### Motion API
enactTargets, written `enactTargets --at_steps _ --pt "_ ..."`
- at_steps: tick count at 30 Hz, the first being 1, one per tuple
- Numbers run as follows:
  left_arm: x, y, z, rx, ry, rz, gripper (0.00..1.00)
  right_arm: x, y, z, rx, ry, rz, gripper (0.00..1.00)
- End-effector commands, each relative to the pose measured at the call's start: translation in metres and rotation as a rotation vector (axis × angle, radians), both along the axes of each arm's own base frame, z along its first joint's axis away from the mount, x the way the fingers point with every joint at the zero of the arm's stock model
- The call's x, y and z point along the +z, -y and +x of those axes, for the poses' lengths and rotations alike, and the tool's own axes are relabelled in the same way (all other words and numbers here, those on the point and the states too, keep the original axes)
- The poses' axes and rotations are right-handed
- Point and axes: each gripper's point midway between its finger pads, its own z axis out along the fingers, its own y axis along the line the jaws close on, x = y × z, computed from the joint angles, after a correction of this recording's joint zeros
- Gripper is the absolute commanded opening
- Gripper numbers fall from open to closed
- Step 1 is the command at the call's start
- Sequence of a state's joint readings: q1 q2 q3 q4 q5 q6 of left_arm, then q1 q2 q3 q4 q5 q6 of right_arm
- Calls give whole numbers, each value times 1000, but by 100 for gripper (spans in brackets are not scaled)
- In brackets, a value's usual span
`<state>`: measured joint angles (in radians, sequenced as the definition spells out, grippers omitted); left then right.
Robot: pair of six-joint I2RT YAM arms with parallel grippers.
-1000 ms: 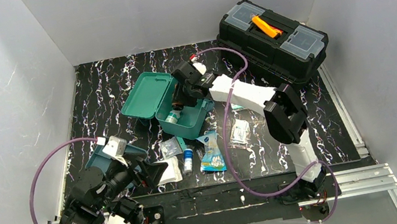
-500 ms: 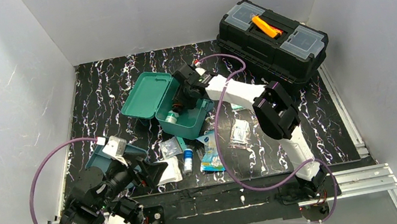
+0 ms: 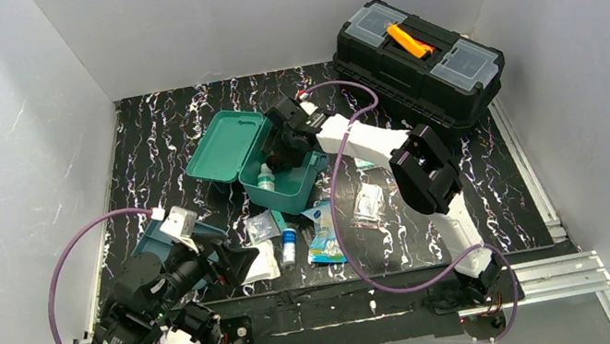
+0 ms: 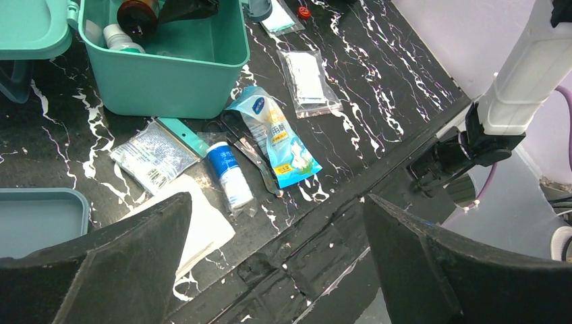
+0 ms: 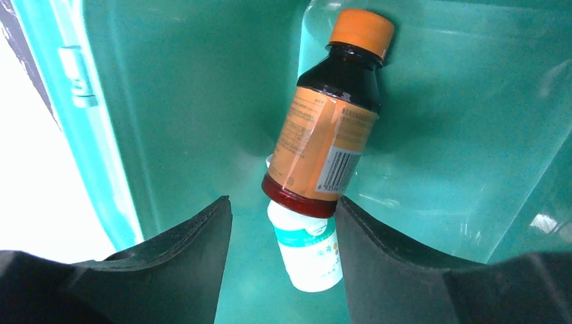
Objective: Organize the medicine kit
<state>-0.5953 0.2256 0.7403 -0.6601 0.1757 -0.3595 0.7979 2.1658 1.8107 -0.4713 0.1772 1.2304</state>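
- The right gripper (image 5: 282, 206) is reaching down into the open medicine kit (image 3: 291, 195), which is sitting mid-table with its lid (image 3: 227, 146) hinged back to the left.
- Its fingers are standing apart on either side of the base of a brown bottle (image 5: 324, 142). No clamping contact is showing, so the bottle appears to be resting free.
- The brown bottle is lying tilted, orange cap toward the far wall, with its base propped on a white bottle (image 5: 307, 253) on the kit floor. Laying the bottles flat is probably keeping them below the rim so that the lid can close.
- The left gripper (image 4: 278, 198) is hovering near the front edge of the table (image 3: 154, 132), fingers wide apart and holding nothing. This position is keeping it out of the right arm's way.
- A dark teal inner tray (image 4: 40, 216) is sitting outside the kit, on the left.
- Loose items are lying in front of the kit: a gauze packet (image 4: 152, 155), a wrapped tube (image 4: 229, 177), a blue pouch (image 4: 273, 135) and a clear packet (image 4: 305, 74). Packing is judged roughly partway done.
- The black toolbox (image 3: 417, 55) is standing well apart at the far right.
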Motion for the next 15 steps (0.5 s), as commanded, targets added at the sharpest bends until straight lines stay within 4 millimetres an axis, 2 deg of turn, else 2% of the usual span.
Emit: enactTargets --at_steps 1,7,15 --pt "-7 0 3 5 -21 21 98 76 0 10 1 153 76 65" --pt "-8 1 4 9 -31 27 98 118 16 -5 60 248 71 66" --pt "-11 -1 7 26 -47 37 98 159 48 -45 208 365 44 68"
